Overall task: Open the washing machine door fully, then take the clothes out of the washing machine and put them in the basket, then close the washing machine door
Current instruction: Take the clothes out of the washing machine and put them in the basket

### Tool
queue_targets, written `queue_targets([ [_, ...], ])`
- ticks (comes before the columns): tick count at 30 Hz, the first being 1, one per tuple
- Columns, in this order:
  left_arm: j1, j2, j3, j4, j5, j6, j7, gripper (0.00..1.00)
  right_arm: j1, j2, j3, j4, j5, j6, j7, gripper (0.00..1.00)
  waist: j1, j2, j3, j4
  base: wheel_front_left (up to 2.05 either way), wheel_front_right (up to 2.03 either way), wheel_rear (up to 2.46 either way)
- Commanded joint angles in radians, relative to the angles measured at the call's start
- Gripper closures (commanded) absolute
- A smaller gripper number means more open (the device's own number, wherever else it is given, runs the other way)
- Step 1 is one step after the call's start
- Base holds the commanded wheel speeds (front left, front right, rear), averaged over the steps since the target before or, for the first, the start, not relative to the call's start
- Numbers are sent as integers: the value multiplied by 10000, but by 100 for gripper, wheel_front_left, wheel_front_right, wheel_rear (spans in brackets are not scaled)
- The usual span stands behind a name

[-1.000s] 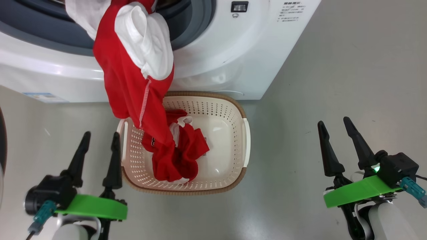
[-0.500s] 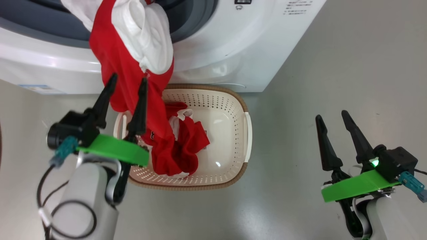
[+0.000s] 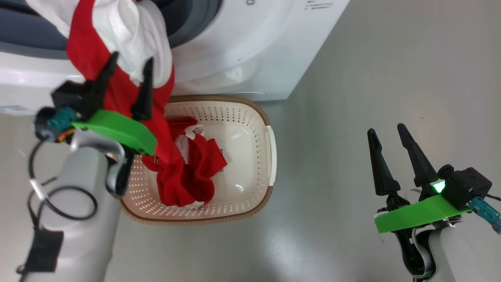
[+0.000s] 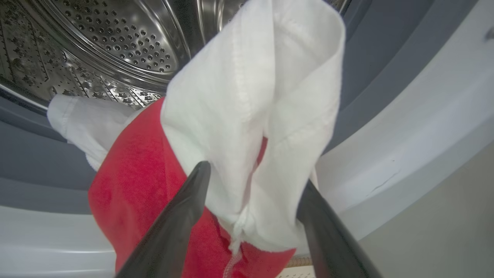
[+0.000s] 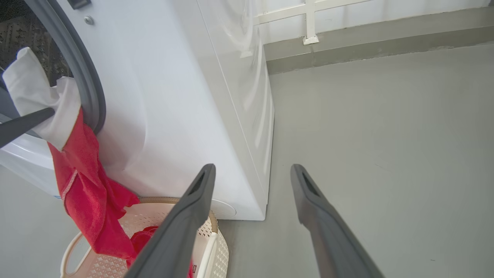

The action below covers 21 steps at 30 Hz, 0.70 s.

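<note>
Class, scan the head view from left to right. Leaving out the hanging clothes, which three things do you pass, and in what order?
left claw → basket → right claw

Smooth, pale grey floor (image 3: 372, 70) with a soft sheen and diffuse patches of reflected light, bounded at its far edge by a low grey ledge (image 5: 386, 40) along the foot of a white wall (image 5: 366, 5), on which a white upright post (image 5: 310, 19) stands.

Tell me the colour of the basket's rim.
The basket rim is brown, woven-looking; the head view shows it best.
</note>
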State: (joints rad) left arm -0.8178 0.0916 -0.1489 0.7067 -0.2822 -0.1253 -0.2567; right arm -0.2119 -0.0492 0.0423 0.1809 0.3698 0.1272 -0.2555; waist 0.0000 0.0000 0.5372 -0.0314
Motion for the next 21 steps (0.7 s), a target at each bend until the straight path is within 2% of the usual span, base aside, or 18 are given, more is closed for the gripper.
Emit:
queue_targets([
  [1, -259, 439, 322, -20, 76, -54, -51, 0, -69, -10, 249, -258, 56, 35, -63, 0, 0, 0, 129, -138, 0, 0, 0],
  [9, -1464, 838, 580, 1365, 698, 93, -51, 0, -130, -10, 384, -295, 208, 35, -63, 0, 0, 0, 307, -401, 0, 0, 0],
  [14, -2018, 1089, 510, 1999, 1169, 349, -51, 0, -145, -10, 453, -309, 276, 35, -63, 0, 0, 0, 385, -519, 0, 0, 0],
  [21, -2629, 1237, 386, 3447, 1354, 338, -51, 0, -194, -10, 544, -314, 357, 35, -63, 0, 0, 0, 441, -646, 0, 0, 0],
])
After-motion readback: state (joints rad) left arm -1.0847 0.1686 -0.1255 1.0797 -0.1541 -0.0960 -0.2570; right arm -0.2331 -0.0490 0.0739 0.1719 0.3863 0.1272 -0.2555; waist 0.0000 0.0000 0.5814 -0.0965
